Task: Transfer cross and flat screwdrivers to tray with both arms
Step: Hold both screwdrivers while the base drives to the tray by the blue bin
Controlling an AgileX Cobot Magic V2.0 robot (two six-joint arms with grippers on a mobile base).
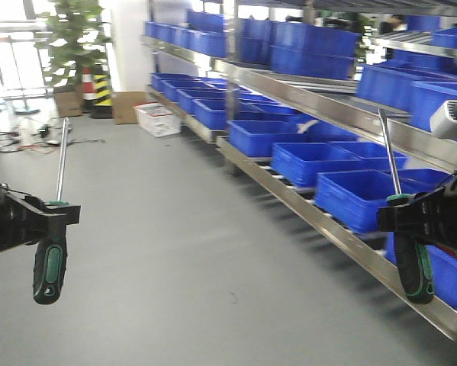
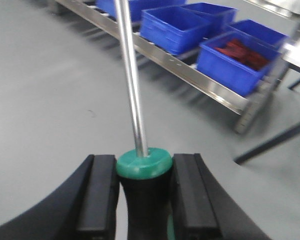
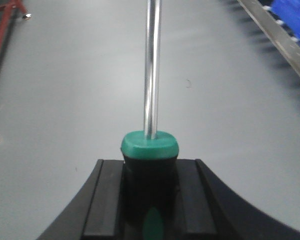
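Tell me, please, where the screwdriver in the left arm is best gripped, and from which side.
Grip the left screwdriver on its thick handle, just under the green collar, coming sideways, across the shaft. The shaft is thin, smooth steel and would likely slip; the handle fills the jaws. The left tool holds it so, one pad on each flank.

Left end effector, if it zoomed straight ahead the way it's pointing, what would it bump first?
Probably the long steel shelf rack holding deep blue plastic bins, past open grey floor. The left end effector, shut on the black-and-green-handled steel screwdriver, aims that way; depth is unclear.
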